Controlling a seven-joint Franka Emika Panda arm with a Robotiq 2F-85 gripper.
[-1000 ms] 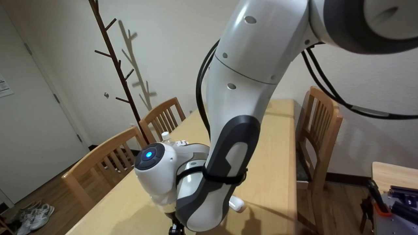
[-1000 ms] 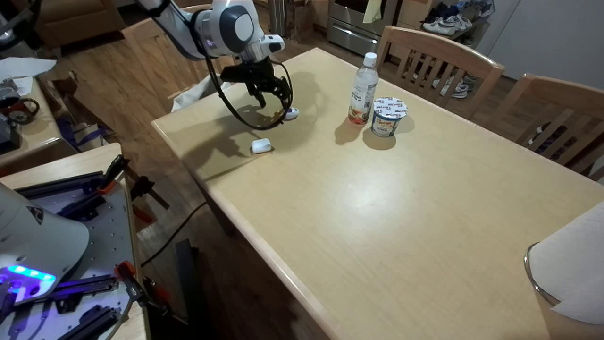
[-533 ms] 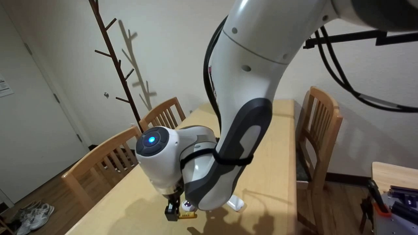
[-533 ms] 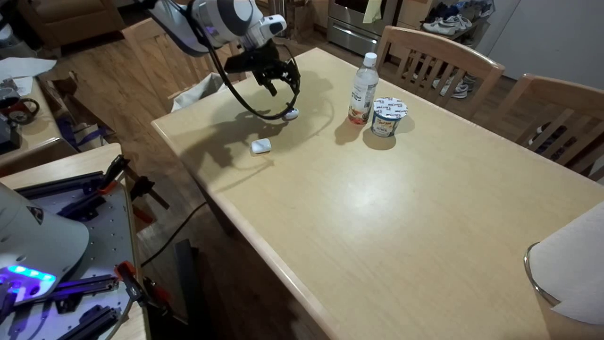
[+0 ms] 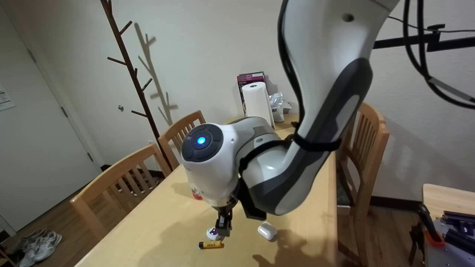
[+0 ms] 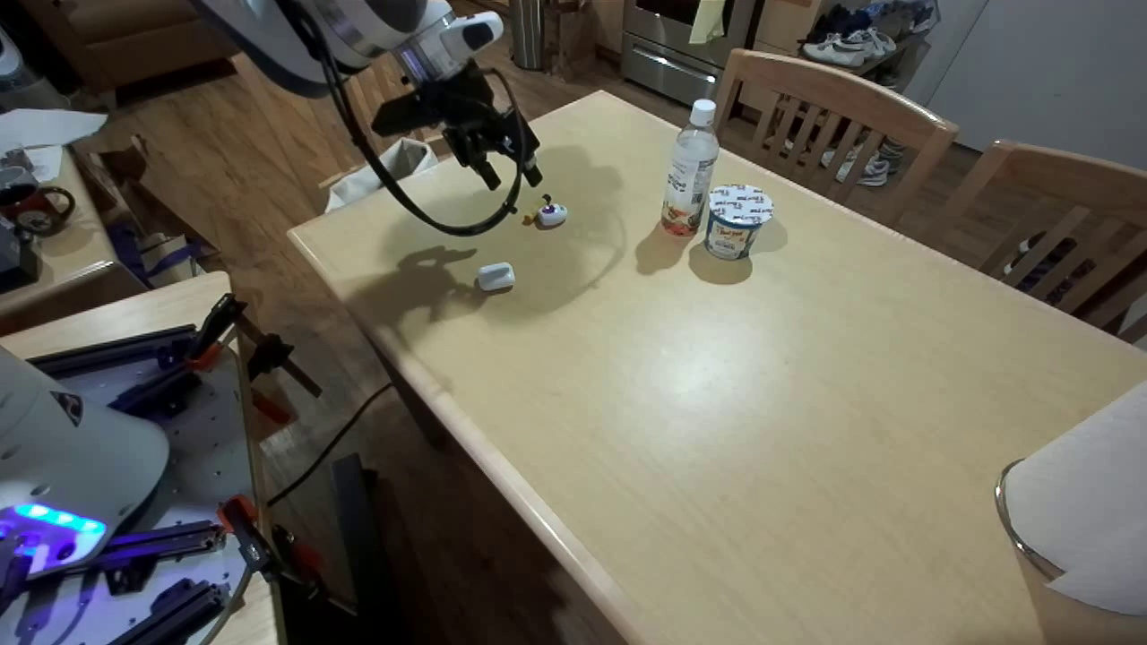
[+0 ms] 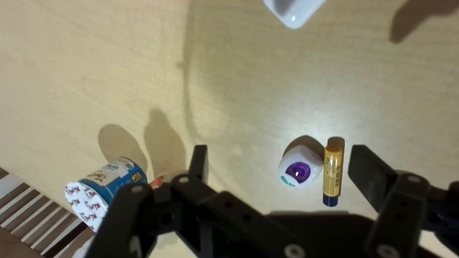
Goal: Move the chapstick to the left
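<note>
The chapstick, a slim yellow tube with a dark blue end, lies on the table in the wrist view (image 7: 332, 172). It also lies in an exterior view (image 5: 211, 244) and shows as a small yellow bit in an exterior view (image 6: 530, 219). It lies right beside a small white container with a purple centre (image 7: 300, 166). My gripper is open and empty above them in the wrist view (image 7: 279, 154), with both things between its fingers and the chapstick nearer the right finger. The gripper also hangs above the table in both exterior views (image 5: 223, 229) (image 6: 513, 182).
A small white block (image 6: 495, 277) lies on the table near the chapstick. A clear bottle (image 6: 690, 175) and a paper-lidded cup (image 6: 737, 233) stand together farther along. A paper towel roll (image 5: 256, 100) stands at the table's far end. Wooden chairs line the table.
My gripper has risen off the table and shifted sideways, to the right in an exterior view. The chapstick, first hidden and then partly covered by the gripper there, is now in full view.
</note>
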